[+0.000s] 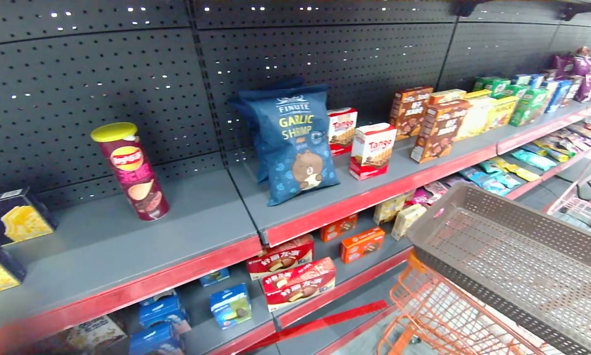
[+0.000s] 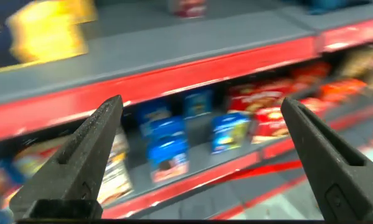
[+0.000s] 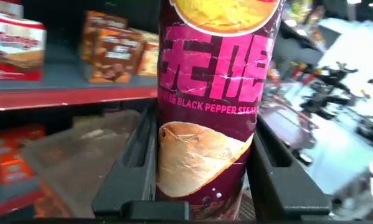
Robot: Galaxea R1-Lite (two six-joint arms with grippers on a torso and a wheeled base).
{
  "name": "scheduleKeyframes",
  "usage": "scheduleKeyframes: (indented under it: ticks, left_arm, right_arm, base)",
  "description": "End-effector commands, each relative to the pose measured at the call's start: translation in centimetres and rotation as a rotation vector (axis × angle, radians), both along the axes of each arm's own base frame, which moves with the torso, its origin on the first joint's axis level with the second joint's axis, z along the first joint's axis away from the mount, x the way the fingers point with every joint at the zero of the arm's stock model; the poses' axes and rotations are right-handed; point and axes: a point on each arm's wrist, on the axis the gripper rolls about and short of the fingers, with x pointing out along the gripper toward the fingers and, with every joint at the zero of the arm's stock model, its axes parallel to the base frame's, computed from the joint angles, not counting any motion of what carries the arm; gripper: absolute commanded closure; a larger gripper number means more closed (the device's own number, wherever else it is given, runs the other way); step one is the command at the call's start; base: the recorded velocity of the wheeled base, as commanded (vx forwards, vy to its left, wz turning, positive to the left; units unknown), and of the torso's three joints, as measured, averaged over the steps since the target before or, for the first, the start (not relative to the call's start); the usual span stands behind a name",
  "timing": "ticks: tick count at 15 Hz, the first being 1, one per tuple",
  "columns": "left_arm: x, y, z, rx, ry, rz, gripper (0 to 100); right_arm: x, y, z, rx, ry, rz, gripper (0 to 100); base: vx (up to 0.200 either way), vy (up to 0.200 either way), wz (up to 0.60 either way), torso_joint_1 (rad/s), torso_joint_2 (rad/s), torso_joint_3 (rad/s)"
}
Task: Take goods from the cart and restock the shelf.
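My right gripper [image 3: 206,121] is shut on a maroon chips can [image 3: 211,68], one dark finger [image 3: 133,168] on each side of its body. The can stands upright in the grip, in front of the cart's brown basket [image 3: 80,149]. An identical maroon can with a yellow lid [image 1: 130,170] stands on the grey top shelf [image 1: 128,246], left of a blue snack bag [image 1: 293,143]. My left gripper [image 2: 202,106] is open and holds nothing; it faces the lower shelf with blue boxes [image 2: 164,140] and red boxes [image 2: 267,115].
The perforated brown basket [image 1: 424,256] rests on the orange cart [image 1: 438,315] at the lower right, close to the shelf front. White-and-red boxes [image 1: 372,150] and brown boxes [image 1: 436,128] line the shelf to the right. Dark blue boxes [image 1: 12,217] stand at the far left.
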Motion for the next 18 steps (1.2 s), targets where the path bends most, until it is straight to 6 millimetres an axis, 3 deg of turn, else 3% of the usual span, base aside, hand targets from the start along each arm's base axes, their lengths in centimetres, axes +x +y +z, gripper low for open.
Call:
scheduleKeyframes:
  ticks: [1, 14, 18]
  left_arm:
    - [0.02, 0.0, -0.01, 0.0, 0.002, 0.001, 0]
    - [0.02, 0.0, -0.01, 0.0, 0.002, 0.001, 0]
    - [0.02, 0.0, -0.01, 0.0, 0.002, 0.0, 0]
  right_arm:
    - [0.01, -0.01, 0.04, -0.001, -0.001, -0.002, 100]
    - [-0.08, 0.02, 0.23, -0.004, -0.01, -0.001, 100]
    - [-0.09, 0.04, 0.29, -0.028, -0.007, -0.001, 100]
  base:
    - [0.0, 0.0, 0.6, 0.007, 0.0, 0.007]
    - [0.0, 0.0, 0.05, 0.001, 0.0, 0.0]
    - [0.0, 0.0, 0.6, -0.074, 0.15, 0.094]
